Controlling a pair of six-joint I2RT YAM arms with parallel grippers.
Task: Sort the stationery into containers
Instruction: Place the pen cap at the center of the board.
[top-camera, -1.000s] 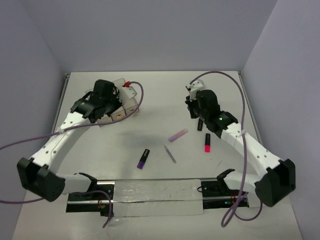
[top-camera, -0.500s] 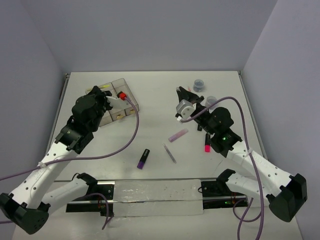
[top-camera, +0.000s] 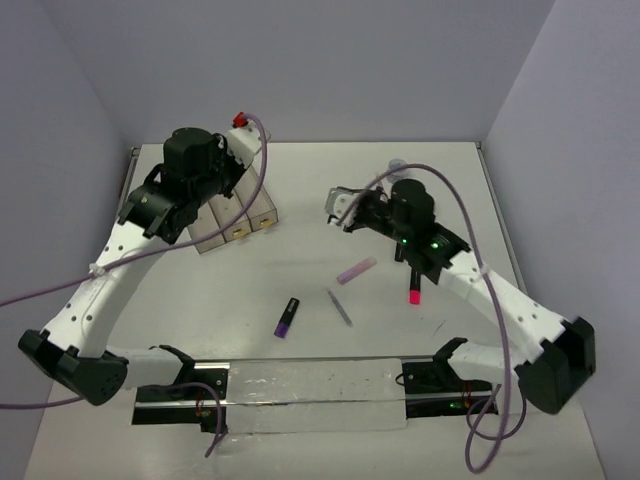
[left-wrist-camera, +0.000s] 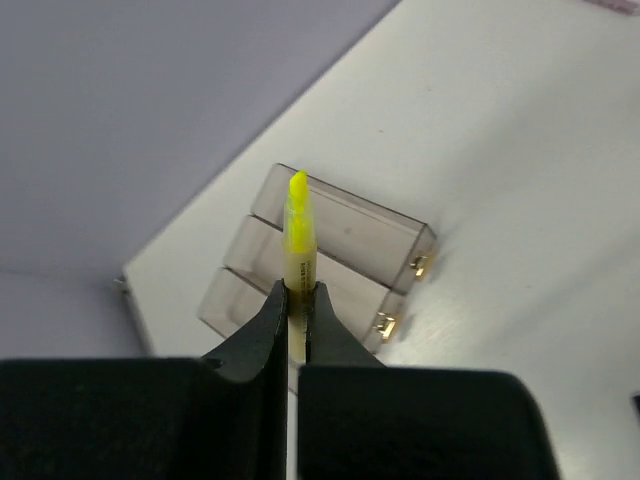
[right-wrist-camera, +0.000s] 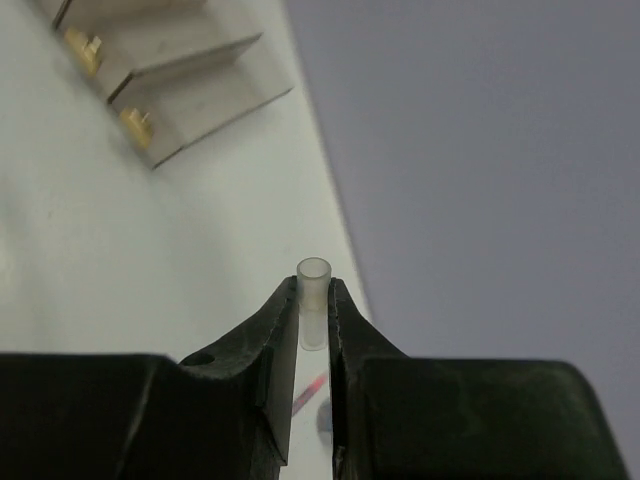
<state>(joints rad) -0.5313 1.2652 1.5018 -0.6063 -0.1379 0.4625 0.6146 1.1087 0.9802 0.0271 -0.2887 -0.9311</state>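
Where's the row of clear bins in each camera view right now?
Top external: bins left of centre, partly under the left arm.
Left wrist: bins mid-frame, beyond the yellow stick in the left tool.
Right wrist: bins at top left.
Shared landmark: their yellowish end labels.

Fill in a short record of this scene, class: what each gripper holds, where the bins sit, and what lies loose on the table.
left gripper: shut on a yellow stick, raised near the bins
right gripper: shut on a small clear tube, lifted off the table
bins: three smoky bins joined in a row, far left of the table
loose on table: purple marker, thin grey stick, lilac marker, pink-red marker
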